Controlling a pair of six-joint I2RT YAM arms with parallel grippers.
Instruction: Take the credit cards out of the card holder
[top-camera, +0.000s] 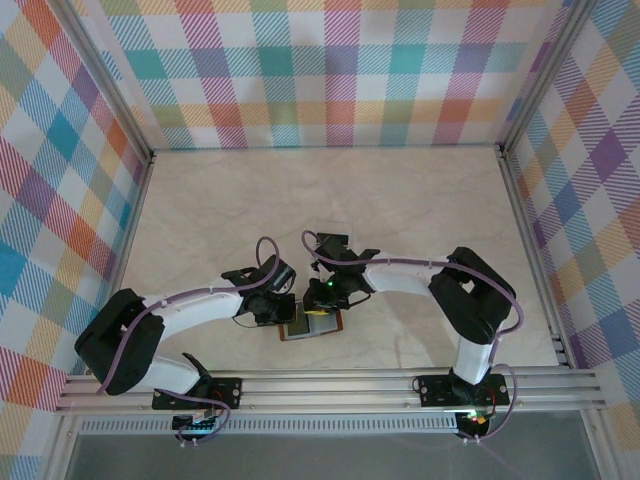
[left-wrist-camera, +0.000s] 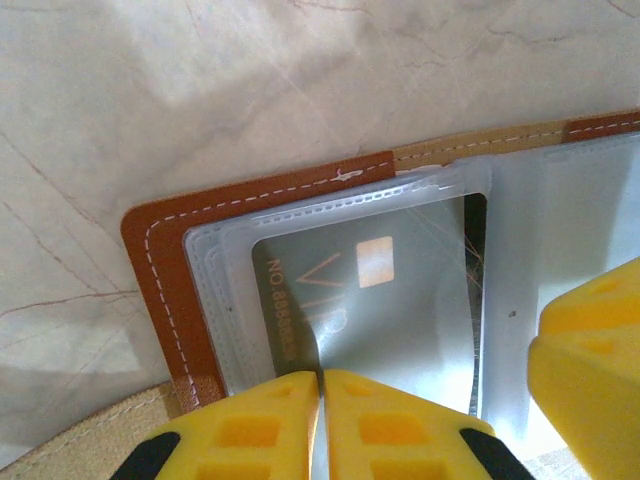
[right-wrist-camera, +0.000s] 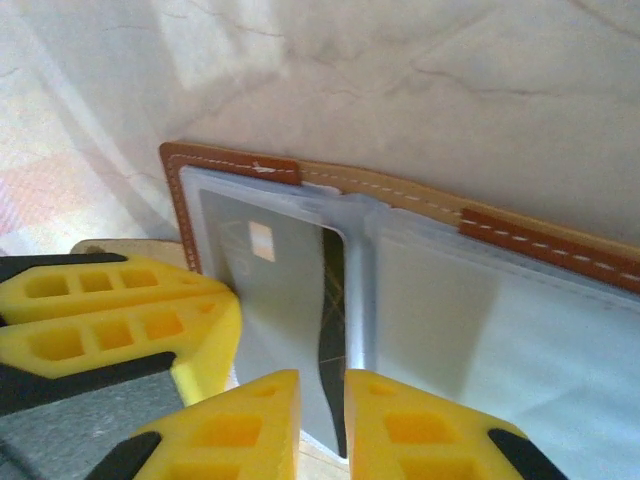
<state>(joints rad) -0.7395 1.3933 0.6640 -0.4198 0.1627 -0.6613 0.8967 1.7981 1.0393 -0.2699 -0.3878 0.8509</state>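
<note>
- Near the table's (top-camera: 420, 210) front edge, card holder (top-camera: 312, 327) lies open; a credit card (right-wrist-camera: 270, 300) sits in its clear pocket (left-wrist-camera: 215, 300).
- Card's long axis points at right gripper (right-wrist-camera: 322, 425), jaws narrow over its end, grip uncertain.
- Left gripper (left-wrist-camera: 320, 420), almost closed, sits at the pocket's side edge.

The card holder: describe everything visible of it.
The card holder lies open and flat on the marble-look table. It is reddish-brown leather with white stitching, a tan spine and clear plastic sleeves inside. One sleeve holds a dark grey-olive card with a chip. The left gripper, shut, and the right gripper are at that sleeve's edge.
</note>
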